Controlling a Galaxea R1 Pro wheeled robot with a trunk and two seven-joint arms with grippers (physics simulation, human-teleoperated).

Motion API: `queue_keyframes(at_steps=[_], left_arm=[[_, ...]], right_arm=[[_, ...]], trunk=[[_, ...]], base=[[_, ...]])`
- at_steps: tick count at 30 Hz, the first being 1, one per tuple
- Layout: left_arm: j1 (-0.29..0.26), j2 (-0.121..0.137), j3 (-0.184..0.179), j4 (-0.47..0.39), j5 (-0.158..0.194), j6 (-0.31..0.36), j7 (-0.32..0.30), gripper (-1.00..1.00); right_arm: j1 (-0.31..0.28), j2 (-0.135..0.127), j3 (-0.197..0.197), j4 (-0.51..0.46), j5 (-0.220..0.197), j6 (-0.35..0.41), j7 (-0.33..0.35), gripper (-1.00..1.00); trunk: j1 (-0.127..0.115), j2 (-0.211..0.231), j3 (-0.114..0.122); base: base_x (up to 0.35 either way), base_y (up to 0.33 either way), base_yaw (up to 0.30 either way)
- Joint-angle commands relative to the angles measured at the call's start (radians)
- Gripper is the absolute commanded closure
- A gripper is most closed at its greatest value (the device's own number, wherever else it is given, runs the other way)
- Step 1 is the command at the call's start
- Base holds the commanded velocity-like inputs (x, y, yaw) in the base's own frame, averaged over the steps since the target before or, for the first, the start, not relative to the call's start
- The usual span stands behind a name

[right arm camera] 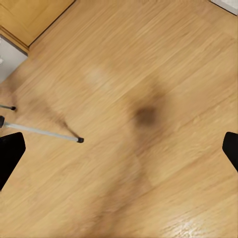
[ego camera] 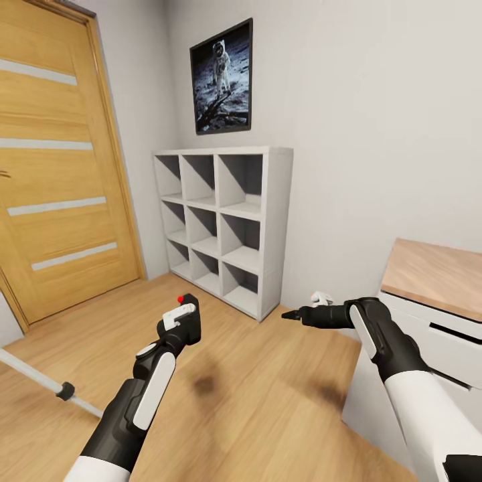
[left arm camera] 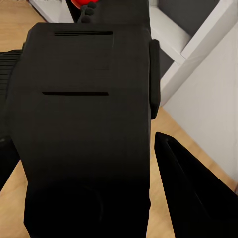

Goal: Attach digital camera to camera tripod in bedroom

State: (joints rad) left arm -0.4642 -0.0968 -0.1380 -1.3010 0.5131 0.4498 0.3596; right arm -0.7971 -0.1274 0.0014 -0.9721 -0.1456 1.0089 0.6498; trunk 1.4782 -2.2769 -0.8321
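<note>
One camera: the small chunky black digital camera (ego camera: 187, 320) with a red dot on top sat in the left gripper (ego camera: 179, 314), raised over the light wood floor (ego camera: 254, 381) near the middle of the bedroom; in the left wrist view its black body (left arm camera: 84, 129) lay close against the lens.
Left gripper: its black fingers (ego camera: 182, 312) were closed against the camera body, holding it.
Camera tripod: one silver metal leg (ego camera: 40, 378) with a black joint slanted across the floor at the near left; in the right wrist view a thin silver leg (right arm camera: 44, 132) ended in a black foot on the boards, well apart from the camera.
Right gripper: the right gripper (ego camera: 292, 314) pointed left, out in front of a white cabinet with a wooden top (ego camera: 435, 278); in the right wrist view its two black fingertips (right arm camera: 10, 153) stood wide apart, holding nothing.
Far side: white cube shelves (ego camera: 224, 221) against the pale grey wall, a framed astronaut picture (ego camera: 221, 77) above them.
Left side: an oak door with pale horizontal stripes (ego camera: 57, 161).
</note>
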Motion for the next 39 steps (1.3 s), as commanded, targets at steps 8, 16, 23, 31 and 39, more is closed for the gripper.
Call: queue_keyframes(at_steps=[8,16,23,31,39], left_arm=[[-0.001,0.0,0.001,-0.003,0.01,0.003,0.008,1.0],[-0.001,-0.001,-0.001,-0.004,0.063,0.001,-0.032,1.0],[0.0,-0.001,-0.006,-0.001,0.109,0.001,-0.104,1.0],[-0.001,0.0,-0.003,0.009,0.115,-0.003,-0.158,1.0],[-0.001,0.01,0.0,0.005,0.115,0.002,-0.165,1.0]], right_arm=[[-0.001,-0.002,-0.002,0.0,-0.008,0.011,-0.002,-1.0],[-0.001,-0.019,-0.004,0.0,-0.017,0.019,0.003,-1.0],[-0.001,-0.028,-0.004,0.0,-0.015,0.02,0.004,-1.0],[-0.001,-0.029,-0.004,0.001,-0.019,0.02,0.003,-1.0],[-0.001,-0.024,-0.003,0.04,-0.013,0.02,0.004,-1.0]], trunk=[[-0.031,0.056,0.024],[-0.062,0.112,0.049],[-0.088,0.161,0.071],[-0.119,0.217,0.096],[-0.15,0.273,0.121]], base=[[0.0,0.0,0.0],[0.0,0.0,0.0],[0.0,0.0,0.0],[0.0,0.0,0.0],[0.0,0.0,0.0]])
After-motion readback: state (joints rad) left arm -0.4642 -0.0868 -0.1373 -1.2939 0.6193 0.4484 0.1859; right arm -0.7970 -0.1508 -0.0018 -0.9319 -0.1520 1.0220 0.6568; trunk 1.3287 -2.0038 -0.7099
